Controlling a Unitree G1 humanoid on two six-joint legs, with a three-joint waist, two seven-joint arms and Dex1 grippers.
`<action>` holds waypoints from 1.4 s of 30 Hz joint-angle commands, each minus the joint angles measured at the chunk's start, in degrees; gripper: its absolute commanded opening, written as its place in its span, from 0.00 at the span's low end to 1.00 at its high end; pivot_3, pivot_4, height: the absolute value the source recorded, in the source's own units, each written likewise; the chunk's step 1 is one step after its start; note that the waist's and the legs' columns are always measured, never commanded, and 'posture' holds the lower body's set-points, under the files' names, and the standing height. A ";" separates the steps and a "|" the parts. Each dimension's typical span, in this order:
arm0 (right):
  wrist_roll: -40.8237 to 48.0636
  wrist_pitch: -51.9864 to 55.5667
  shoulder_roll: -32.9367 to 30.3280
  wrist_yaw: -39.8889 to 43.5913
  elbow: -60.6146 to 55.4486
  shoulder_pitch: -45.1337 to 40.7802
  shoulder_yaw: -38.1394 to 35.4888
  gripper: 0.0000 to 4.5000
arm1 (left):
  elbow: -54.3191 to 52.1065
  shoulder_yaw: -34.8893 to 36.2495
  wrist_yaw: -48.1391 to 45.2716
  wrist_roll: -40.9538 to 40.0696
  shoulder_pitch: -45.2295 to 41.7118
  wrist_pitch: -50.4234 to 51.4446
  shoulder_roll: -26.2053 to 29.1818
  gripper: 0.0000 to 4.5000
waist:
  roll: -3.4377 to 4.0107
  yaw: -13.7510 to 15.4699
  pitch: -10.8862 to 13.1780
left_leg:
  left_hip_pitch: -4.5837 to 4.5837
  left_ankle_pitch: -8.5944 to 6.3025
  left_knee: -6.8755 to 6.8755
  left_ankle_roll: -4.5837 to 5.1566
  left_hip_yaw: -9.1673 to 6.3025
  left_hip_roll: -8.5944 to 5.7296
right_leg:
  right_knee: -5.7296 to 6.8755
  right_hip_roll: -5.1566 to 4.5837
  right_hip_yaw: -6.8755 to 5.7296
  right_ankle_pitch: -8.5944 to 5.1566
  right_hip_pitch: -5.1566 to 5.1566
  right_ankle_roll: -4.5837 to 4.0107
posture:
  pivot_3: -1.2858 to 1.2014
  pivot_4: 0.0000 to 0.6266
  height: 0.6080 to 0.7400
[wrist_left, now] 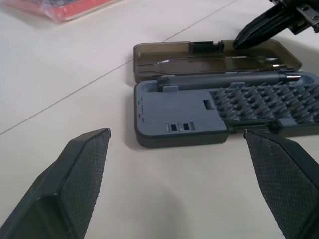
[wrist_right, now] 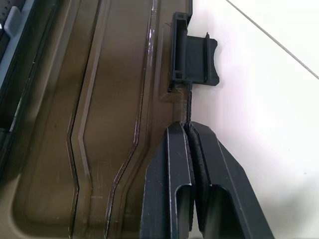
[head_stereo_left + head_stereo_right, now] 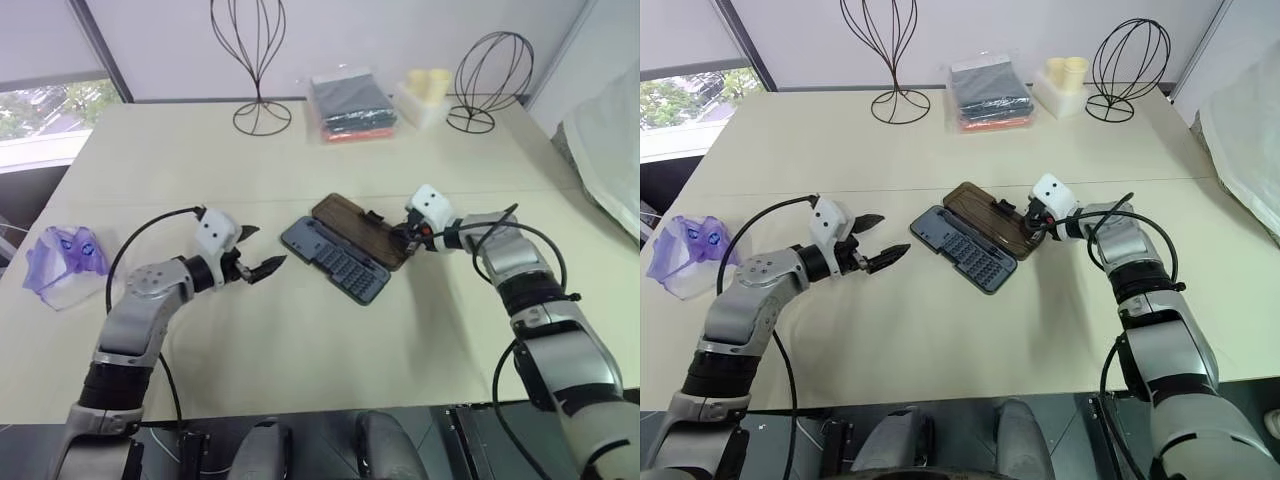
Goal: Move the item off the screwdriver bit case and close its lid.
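Note:
The screwdriver bit case [image 3: 335, 262] lies open at the table's middle, a driver and rows of bits showing in its grey tray [image 1: 184, 117]. Its smoky brown lid [image 3: 355, 228] is folded back flat on the table, black latch [image 2: 192, 55] on its far edge. My right gripper [image 2: 188, 127] is shut on the lid's thin rim just beside the latch. My left gripper [image 3: 262, 250] hovers open a short way left of the case, pointing at it, with nothing between its fingers. The item [image 3: 62, 262], a clear packet with purple print, rests near the table's far left edge.
At the back stand two wire head-shaped stands [image 3: 258, 60] [image 3: 490, 75], a clear bag of folded dark cloth [image 3: 350, 105] and a container with yellow cups [image 3: 425, 90]. White cloth [image 3: 610, 150] hangs at the right edge.

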 commanded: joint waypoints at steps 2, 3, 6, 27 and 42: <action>-2.02 -6.73 1.29 3.39 0.27 0.09 2.32 0.01 | -1.79 2.37 0.44 -0.68 -1.18 -0.82 1.35 1.00 | 0.00 -0.11 0.00 | 0.01 0.00 -0.01 0.00 -0.01 0.00 | 0.00 0.00 0.00 0.00 0.00 0.00 | 0.52 0.24 1.00; -2.09 -9.73 1.29 4.56 -1.01 0.38 2.64 0.01 | -1.78 2.61 0.36 -0.93 -1.37 -0.57 1.58 1.00 | 0.00 -0.20 0.00 | 0.00 0.00 -0.01 0.00 -0.01 0.00 | 0.00 0.00 -0.01 0.00 -0.02 0.00 | 0.52 0.24 1.00; -2.15 -19.01 0.29 9.18 -5.91 2.01 4.13 0.01 | -1.93 3.08 -0.55 -2.27 -1.84 0.82 2.42 1.00 | 0.01 -0.84 0.01 | -0.02 0.00 -0.09 0.00 -0.01 0.01 | 0.00 0.00 -0.01 0.00 -0.08 0.00 | 0.52 0.24 1.00; -2.29 -32.86 -2.90 18.48 -24.03 9.25 7.53 0.01 | -1.00 2.23 -2.51 -3.13 -3.48 1.39 3.26 1.00 | 0.03 -0.95 0.03 | -0.09 0.00 -0.09 -0.01 -0.03 -0.01 | -0.01 -0.04 -0.03 0.00 -0.14 0.01 | 0.52 0.24 1.00; -2.43 -25.02 -4.50 17.58 -25.70 10.66 6.58 0.42 | -2.66 0.69 -4.09 -2.31 -1.61 0.45 4.08 1.00 | 0.03 -0.72 0.03 | -0.10 0.00 -0.08 -0.01 -0.02 -0.02 | -0.01 -0.04 -0.02 0.00 -0.14 0.01 | 0.52 0.24 1.00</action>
